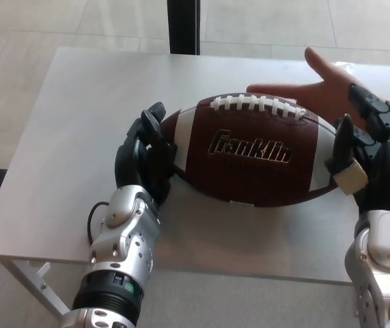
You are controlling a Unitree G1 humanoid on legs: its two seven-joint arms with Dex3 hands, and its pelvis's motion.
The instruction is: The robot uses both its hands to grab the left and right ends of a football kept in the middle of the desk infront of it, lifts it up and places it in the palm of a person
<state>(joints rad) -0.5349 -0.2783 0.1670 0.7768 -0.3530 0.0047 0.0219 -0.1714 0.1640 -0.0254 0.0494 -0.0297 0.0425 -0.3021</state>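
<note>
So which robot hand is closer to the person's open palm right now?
Right. The right hand grips the football's right end, just in front of the person's palm. The left hand holds the ball's opposite end, a full ball length away from it.

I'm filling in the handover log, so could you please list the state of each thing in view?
football: held between both hands, laces up, Franklin logo showing.
left hand: shut on the football's left end.
right hand: shut on the football's right end.
person's hand: open, palm up, behind the football's right part.
desk: bare apart from the football and hands.
</note>
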